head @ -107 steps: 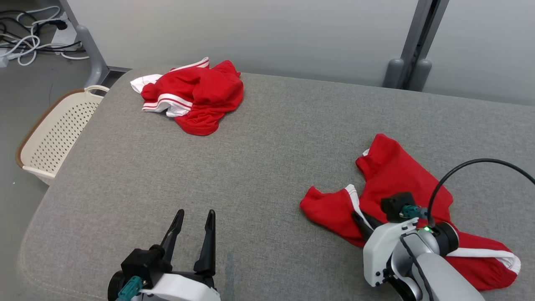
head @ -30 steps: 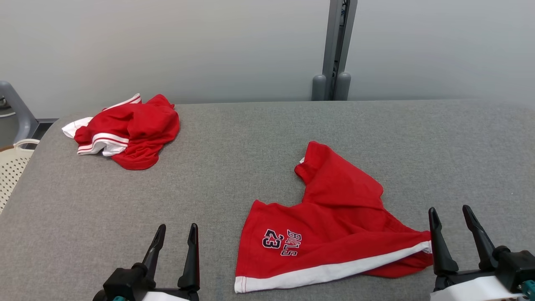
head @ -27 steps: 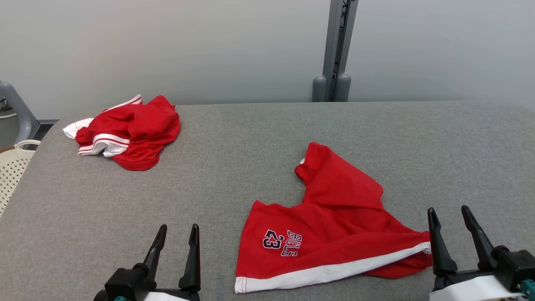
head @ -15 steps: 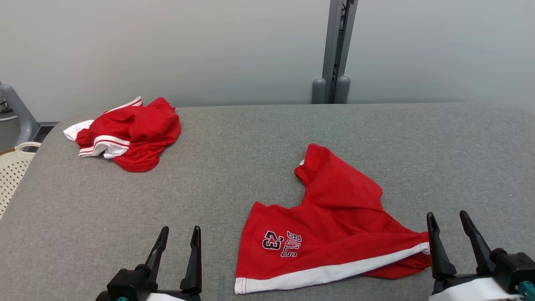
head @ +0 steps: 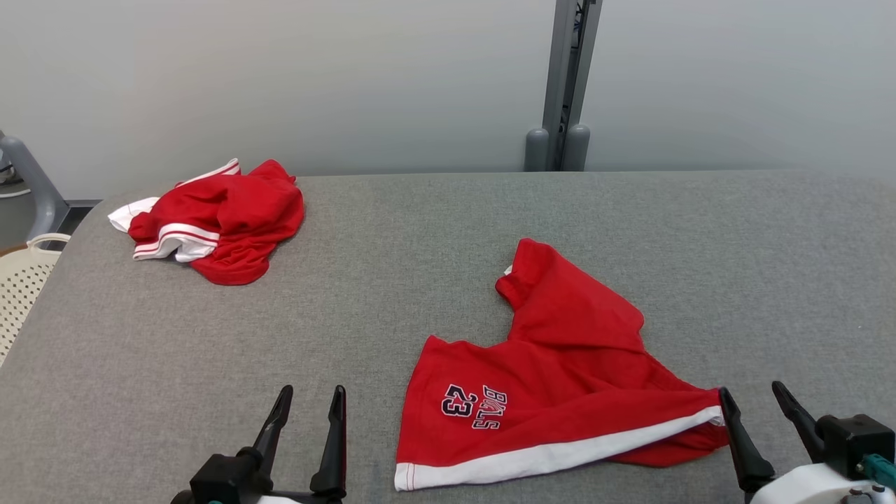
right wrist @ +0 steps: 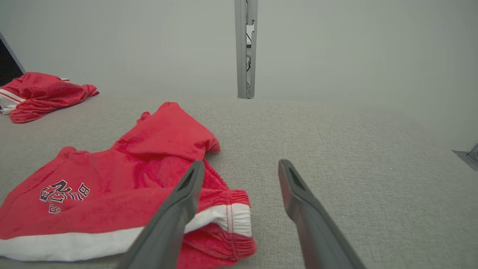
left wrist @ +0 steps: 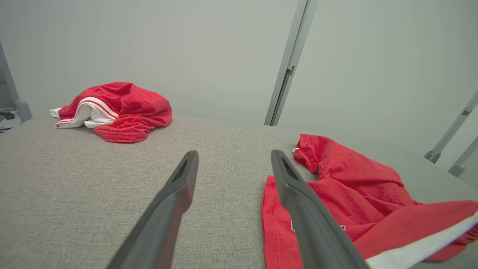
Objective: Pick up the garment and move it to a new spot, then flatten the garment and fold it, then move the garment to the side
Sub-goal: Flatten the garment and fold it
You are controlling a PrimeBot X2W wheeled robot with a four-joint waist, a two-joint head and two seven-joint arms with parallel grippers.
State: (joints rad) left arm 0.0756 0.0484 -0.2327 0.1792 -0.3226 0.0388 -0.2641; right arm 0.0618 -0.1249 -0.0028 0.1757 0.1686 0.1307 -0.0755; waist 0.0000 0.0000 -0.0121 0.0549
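On the grey woven-fabric surface (head: 420,245), centre-right: red knit shorts with a white hem band and a dark "23" print (head: 560,371), lying loose and partly spread, one leg bunched toward the far side, white band along the near edge.
Shorts, left wrist view: red cloth (left wrist: 354,194) to the right of the fingers, its white band at the lower right.
Shorts, right wrist view: print and white band (right wrist: 142,175) to the left, gathered waistband end beneath the left finger.
Far left corner of the surface: second garment, a crumpled red heap with white stripes (head: 224,217), well apart from the shorts; also seen from the left wrist (left wrist: 119,110) and the right wrist (right wrist: 41,91).
Left gripper (head: 312,390): two long dark fingers spread wide with nothing between them, over bare fabric just left of the shorts' near corner, apart from the cloth; wide gap confirmed in its own view (left wrist: 234,155).
Right gripper (head: 750,389): fingers spread wide, nothing held; inner finger just beside the right end of the white band, contact cannot be told; own view (right wrist: 242,163) places that finger across the band end.
Left margin: cream perforated plastic basket (head: 21,280), beside and below the surface edge.
Background: pale grey wall with an upright grey metal post (head: 563,84) behind the surface.
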